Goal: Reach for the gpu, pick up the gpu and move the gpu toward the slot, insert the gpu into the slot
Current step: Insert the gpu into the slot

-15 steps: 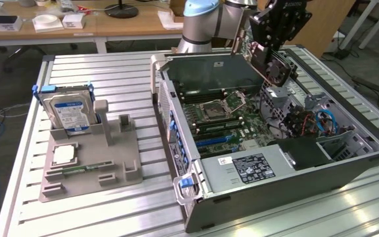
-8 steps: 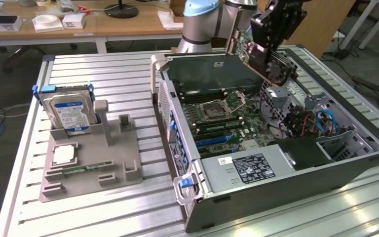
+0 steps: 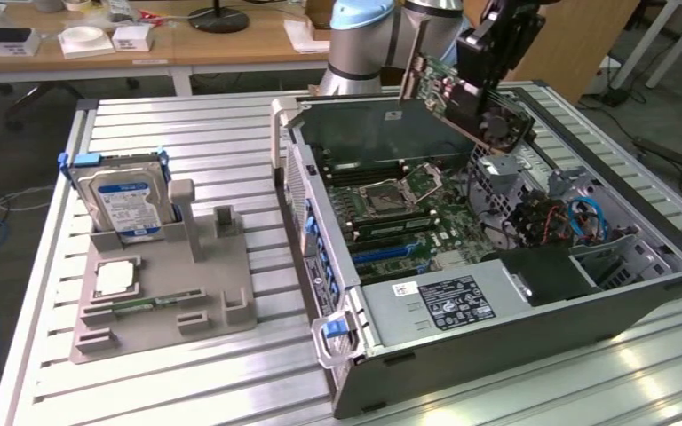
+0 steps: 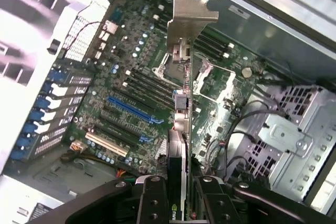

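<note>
Claw [image 4: 181, 195] tight on the gpu [image 4: 181, 61]

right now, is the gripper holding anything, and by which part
The gpu, clamped between the fingers at the end opposite its bracket, above the open case.

Exterior camera is looking down across table [image 3: 199, 382] into open case [image 3: 519, 311]; wrist camera is looking past gripper [image 4: 181, 203], close, at same motherboard [image 4: 131, 87].

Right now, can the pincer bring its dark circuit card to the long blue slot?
Probably yes: the pincer holds the dark circuit card above the open grey case; nothing covers the blue slot.
</note>
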Robot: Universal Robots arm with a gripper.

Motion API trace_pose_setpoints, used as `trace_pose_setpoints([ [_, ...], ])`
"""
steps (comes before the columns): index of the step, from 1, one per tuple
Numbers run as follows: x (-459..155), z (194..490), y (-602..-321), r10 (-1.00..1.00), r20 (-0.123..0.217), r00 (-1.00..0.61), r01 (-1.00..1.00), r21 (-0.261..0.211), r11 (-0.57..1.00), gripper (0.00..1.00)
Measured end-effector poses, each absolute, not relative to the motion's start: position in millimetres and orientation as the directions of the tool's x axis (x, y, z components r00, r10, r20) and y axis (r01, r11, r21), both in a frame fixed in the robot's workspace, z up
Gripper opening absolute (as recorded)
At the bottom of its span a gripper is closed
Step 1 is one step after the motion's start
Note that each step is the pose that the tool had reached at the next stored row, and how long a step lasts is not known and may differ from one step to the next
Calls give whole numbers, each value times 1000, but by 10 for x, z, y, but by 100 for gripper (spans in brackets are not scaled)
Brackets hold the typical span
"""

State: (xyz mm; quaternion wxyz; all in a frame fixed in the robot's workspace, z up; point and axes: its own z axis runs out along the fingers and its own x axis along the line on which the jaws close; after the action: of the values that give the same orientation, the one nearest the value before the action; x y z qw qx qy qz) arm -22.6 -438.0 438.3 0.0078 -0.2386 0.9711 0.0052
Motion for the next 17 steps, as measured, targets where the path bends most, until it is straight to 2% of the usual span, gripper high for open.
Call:
trace_pose_setpoints([
  [17,-254,4375,-4390,-654,-18,-756,-654,6,756,26],
])
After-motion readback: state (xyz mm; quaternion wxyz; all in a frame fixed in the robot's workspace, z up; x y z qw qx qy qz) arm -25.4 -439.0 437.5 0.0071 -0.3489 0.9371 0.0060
